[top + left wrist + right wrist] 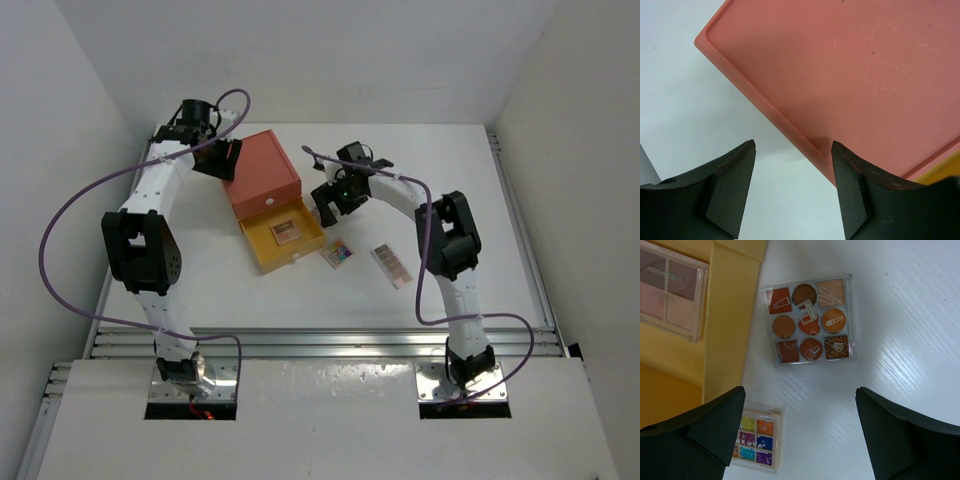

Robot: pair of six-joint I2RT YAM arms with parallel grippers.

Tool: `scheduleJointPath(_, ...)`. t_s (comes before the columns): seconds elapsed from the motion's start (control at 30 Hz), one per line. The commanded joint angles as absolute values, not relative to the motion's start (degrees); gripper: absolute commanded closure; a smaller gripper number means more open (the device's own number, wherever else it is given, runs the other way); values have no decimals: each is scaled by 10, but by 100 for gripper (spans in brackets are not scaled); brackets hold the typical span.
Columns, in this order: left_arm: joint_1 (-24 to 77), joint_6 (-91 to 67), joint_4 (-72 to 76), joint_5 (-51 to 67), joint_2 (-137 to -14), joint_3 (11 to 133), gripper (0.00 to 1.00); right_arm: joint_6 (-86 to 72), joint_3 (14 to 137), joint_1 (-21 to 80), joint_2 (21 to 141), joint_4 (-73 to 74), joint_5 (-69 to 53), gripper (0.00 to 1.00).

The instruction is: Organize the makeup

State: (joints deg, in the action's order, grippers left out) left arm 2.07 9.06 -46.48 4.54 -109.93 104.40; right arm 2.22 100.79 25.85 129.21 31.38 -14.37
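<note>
Right pincer (801, 388) and left pincer (793, 142) gape empty; square palette (810, 320) holds nine brown-orange pans.

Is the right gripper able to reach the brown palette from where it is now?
Probably yes: the right gripper hangs open over the brown palette, which lies uncovered on the table.

The box (262, 170) is orange, its drawer (263, 254) yellow. The brown palette (810, 320) has rust and tan pans under white line drawings; the bright palette (756, 440) yellow, orange, purple, blue, teal squares.
</note>
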Motion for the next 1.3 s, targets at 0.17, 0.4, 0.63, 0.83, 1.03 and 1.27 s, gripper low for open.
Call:
scheduleJointPath(0.17, 21, 94, -465, 33, -1094, 1040, 32, 20, 1065, 270, 1359, 310, -138, 8)
scheduleJointPath(0.4, 21, 94, -465, 33, -1094, 1040, 32, 14, 1097, 284, 1390, 290, -81, 7)
scheduleJointPath(0.63, 21, 94, -465, 33, -1094, 1040, 32, -18, 1127, 285, 1417, 313, -86, 27)
scheduleJointPath(0.83, 21, 99, -465, 27, -1089, 1040, 32, -43, 1107, 284, 1400, 331, -27, 68)
scheduleJointPath(1.03, 21, 99, -465, 32, -1089, 1040, 32, -78, 1051, 270, 1344, 335, -1, 90)
scheduleJointPath(1.27, 21, 99, -465, 45, -1089, 1045, 32, -120, 935, 258, 1211, 248, 73, 99)
